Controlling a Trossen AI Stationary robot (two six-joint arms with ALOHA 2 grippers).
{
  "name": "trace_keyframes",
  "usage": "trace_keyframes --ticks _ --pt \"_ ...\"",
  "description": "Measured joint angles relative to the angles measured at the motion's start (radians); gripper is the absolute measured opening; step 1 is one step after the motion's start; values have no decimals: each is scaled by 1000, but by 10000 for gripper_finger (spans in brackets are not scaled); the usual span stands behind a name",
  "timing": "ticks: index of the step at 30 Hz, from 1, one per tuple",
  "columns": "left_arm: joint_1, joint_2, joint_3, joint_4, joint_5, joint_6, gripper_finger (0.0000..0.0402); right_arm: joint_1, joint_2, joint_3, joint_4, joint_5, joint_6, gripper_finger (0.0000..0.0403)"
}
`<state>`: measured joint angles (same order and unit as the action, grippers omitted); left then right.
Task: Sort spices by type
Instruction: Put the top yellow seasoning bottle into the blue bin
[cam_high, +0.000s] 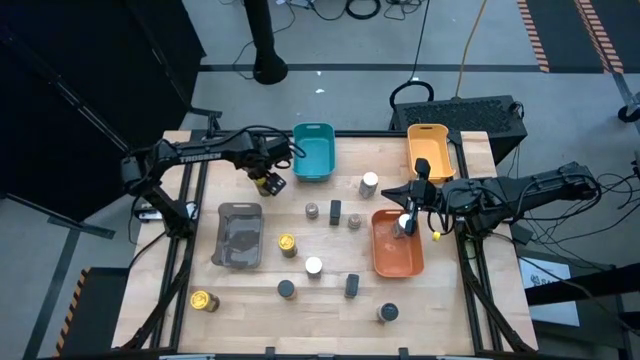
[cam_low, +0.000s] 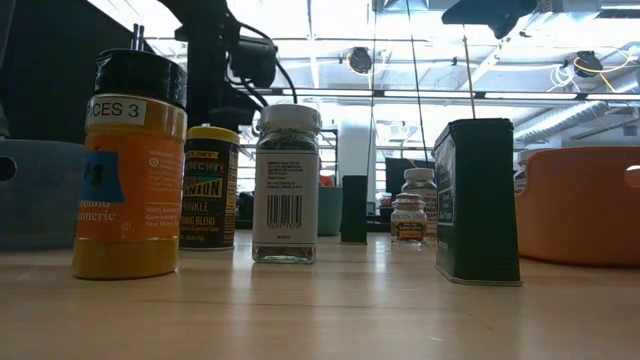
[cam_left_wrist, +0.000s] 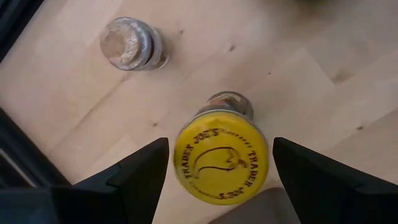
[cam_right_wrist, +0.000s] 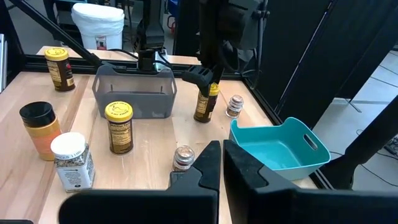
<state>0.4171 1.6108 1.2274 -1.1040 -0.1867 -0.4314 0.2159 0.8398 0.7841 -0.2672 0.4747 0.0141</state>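
My left gripper (cam_high: 268, 181) hangs open by the teal tray (cam_high: 314, 150), over a yellow-topped jar (cam_left_wrist: 220, 163). That jar stands upright on the table. The fingers stand on either side of its lid with a thin gap on each side. A grey-brown-topped jar (cam_left_wrist: 127, 45) stands just beyond it. My right gripper (cam_right_wrist: 222, 152) is shut and holds nothing, hovering over the orange tray (cam_high: 395, 262). Something white (cam_high: 405, 221) shows in that tray. Other jars are scattered over the table's middle: a white top (cam_high: 369, 183), a yellow top (cam_high: 287, 244) and a slim black one (cam_high: 335, 212).
A grey tray (cam_high: 239, 235) sits at the left and a yellow tray (cam_high: 431, 150) at the far right. More jars stand near the near edge (cam_high: 204, 300) (cam_high: 388, 313). In the low view an orange jar with a black lid (cam_low: 128, 170) and a dark tin (cam_low: 478, 200) stand close to the camera.
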Motion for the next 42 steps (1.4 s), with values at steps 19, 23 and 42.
trace_keyframes --ticks 19,23,42 --pt "-1 0 -71 11 7 -12 292 0 0 0 -1 0 0 0" --pt "-5 0 -100 67 7 -14 292 0 0 0 -1 0 0 0" --pt "-30 -1 -105 95 4 0 230 0 0 0 -1 0 0 0"
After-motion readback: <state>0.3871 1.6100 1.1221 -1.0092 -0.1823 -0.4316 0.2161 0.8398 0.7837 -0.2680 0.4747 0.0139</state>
